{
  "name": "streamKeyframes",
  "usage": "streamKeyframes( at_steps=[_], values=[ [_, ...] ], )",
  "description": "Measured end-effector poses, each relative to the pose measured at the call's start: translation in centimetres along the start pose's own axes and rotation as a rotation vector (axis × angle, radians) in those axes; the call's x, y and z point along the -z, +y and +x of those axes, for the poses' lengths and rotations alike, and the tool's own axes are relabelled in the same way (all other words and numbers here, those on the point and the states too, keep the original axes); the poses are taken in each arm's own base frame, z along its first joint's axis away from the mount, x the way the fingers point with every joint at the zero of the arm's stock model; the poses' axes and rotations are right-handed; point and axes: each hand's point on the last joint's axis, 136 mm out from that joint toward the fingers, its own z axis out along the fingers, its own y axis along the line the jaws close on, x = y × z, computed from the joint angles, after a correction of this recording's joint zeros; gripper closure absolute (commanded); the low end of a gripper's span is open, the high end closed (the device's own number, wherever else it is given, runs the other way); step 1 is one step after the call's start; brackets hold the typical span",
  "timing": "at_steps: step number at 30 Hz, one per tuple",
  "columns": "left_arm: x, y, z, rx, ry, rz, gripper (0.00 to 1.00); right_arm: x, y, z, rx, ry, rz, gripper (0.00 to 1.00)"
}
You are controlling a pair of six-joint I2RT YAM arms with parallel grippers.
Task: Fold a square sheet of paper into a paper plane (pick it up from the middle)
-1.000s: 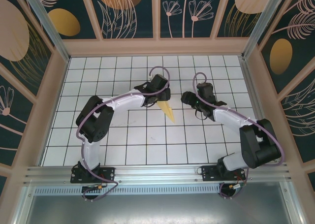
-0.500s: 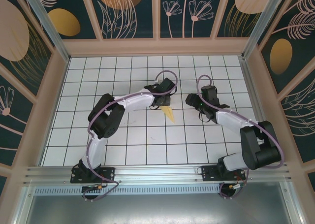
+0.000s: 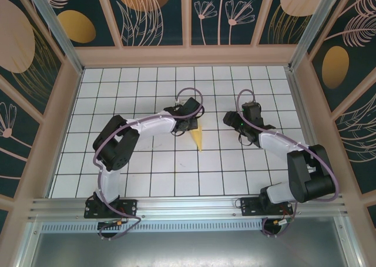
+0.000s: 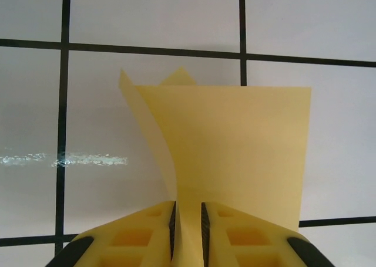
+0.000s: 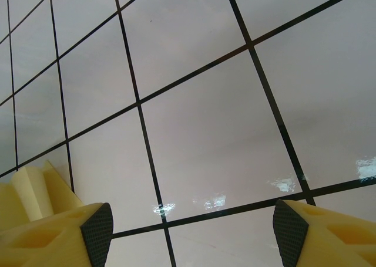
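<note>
A pale yellow folded paper plane (image 3: 197, 139) sits near the middle of the white, black-gridded tabletop (image 3: 141, 161), between the two arms. In the overhead view its narrow tip points toward the arms' bases.

The left claw (image 4: 188, 223) is drawn together at the plane's wider end. In the left wrist view the raised centre fold runs down between the two yellow fingers (image 4: 135, 237). One flap curls up on the left and the other spreads flatter to the right. It looks like a pinch on the crease, though from this angle I cannot be sure the pads truly bite.

The right claw (image 5: 192, 223) stands wide apart on nothing, near the plane. A corner of the paper shows at the left edge of its wrist view.

The step in hand seems to be gripping the plane by its middle crease. To do it well:
- The left claw should close squarely on the fold, not on one flap.
- It should then rise straight and slowly, so the thin paper neither slips out nor drags its tip across the tiles.
- The right claw is best left open beside it, ready to steady a wing that springs loose.
</note>
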Motion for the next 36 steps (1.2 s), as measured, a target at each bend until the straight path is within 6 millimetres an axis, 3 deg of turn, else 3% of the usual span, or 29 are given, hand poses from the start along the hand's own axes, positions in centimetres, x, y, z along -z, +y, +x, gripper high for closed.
streamKeyframes(
  at_steps=[5,9,17,24,29,36],
  values=[
    [0.4,-0.1,0.1,0.039,-0.008,0.034,0.63,0.2,0.1,-0.1,-0.001,-0.005,-0.005,0.25],
    [0.2,0.0,0.5,0.047,-0.004,0.036,0.63,0.2,0.3,-0.1,-0.003,-0.001,-0.012,0.25],
    [0.1,0.4,1.0,0.062,0.001,0.036,0.77,0.2,0.5,0.1,-0.003,0.008,-0.024,0.26],
    [0.7,0.2,0.8,0.107,-0.024,0.084,1.0,0.2,0.7,0.3,-0.001,0.02,-0.039,0.26],
    [2.1,-0.4,-0.1,0.137,-0.06,0.18,1.0,1.1,1.6,-0.2,0.035,0.004,-0.075,0.24],
    [5.8,-2.6,-4.1,0.191,-0.141,0.425,1.0,3.1,4.0,-1.5,0.094,-0.053,-0.142,0.23]
  ],
)
